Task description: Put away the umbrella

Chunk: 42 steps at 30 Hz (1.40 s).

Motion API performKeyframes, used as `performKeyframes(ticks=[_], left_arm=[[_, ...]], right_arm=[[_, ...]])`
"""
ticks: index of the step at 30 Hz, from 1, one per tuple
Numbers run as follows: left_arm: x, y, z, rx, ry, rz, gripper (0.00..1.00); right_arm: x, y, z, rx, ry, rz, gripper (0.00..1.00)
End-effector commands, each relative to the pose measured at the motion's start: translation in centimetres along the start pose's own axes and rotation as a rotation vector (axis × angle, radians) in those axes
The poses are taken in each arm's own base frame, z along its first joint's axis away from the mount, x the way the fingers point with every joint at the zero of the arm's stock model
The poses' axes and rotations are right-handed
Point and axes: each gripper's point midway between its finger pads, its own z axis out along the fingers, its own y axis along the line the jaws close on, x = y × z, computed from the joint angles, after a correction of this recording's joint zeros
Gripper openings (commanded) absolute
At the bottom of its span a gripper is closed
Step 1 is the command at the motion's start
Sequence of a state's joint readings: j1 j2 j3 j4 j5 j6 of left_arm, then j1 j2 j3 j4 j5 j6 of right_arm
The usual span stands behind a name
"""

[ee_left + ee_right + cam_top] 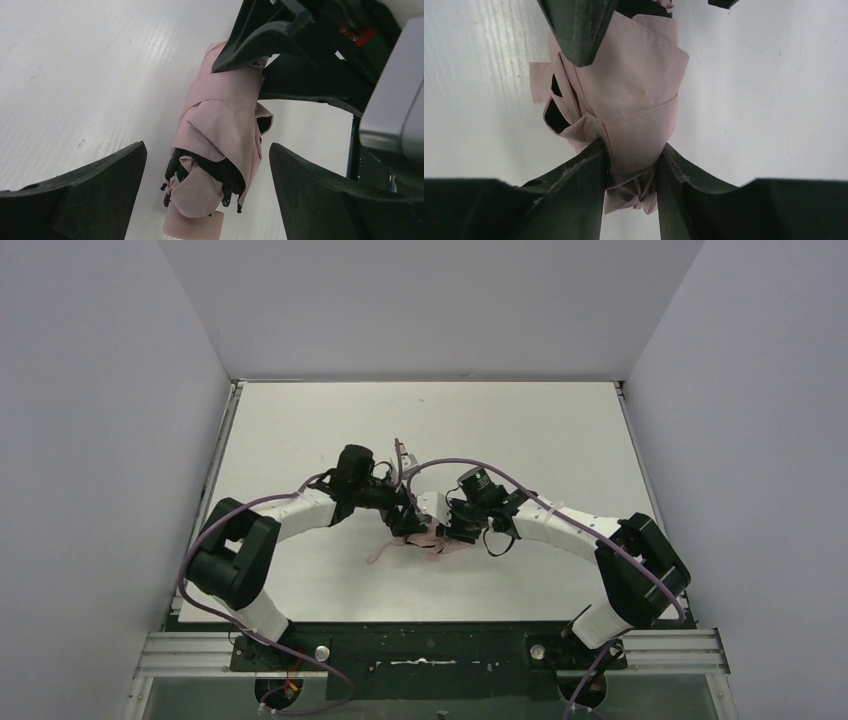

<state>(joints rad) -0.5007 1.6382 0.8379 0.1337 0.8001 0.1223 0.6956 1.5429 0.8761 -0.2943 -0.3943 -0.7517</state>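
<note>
— Where is the pale pink folded fabric umbrella (220, 130) found?
— It is laid at the middle of the white table (300, 420).
— How is it handled?
— Its handle end is straddled by the black left gripper (207, 146), spread wide. Farther along, its fabric is pinched by the black right gripper (634, 146).

I work on a white table (300, 420), with grey walls (100, 440) closing it left, right and far. A silver rail (190, 652) runs along its near edge.
</note>
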Motion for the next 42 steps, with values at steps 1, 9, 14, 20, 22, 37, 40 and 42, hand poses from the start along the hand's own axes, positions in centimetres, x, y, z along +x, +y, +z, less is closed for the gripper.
performKeyframes(ticks=[1,9,14,20,22,37,40,42], left_arm=[[-0.4,-0.4,1.4,0.062,0.026,0.025,0.91],[1.3,-0.5,2.8,0.117,0.101,0.018,0.91],[1.9,-0.3,3.1,0.107,0.098,-0.028,0.89],[0.4,-0.7,3.1,0.178,-0.026,-0.133,0.89],[0.6,-0.6,3.3,0.186,-0.019,-0.15,0.89],[4.7,0.0,3.3,0.136,0.157,-0.164,0.65],[5.1,0.1,3.3,0.117,0.171,-0.188,0.55],[5.2,0.2,3.3,0.106,0.175,-0.205,0.49]], right_arm=[[0.3,-0.3,0.3,0.029,0.013,-0.031,0.27],[0.2,-0.1,0.4,0.016,0.006,-0.025,0.27],[-0.8,-0.1,0.5,0.019,-0.046,-0.018,0.27],[-1.4,-0.1,0.7,0.024,-0.084,-0.02,0.27],[-1.4,-0.1,0.7,0.025,-0.091,-0.023,0.27],[-2.1,-0.8,0.6,0.032,-0.14,-0.014,0.26],[-2.6,-1.1,0.4,0.039,-0.163,-0.006,0.27],[-2.7,-1.3,0.2,0.043,-0.173,0.003,0.27]])
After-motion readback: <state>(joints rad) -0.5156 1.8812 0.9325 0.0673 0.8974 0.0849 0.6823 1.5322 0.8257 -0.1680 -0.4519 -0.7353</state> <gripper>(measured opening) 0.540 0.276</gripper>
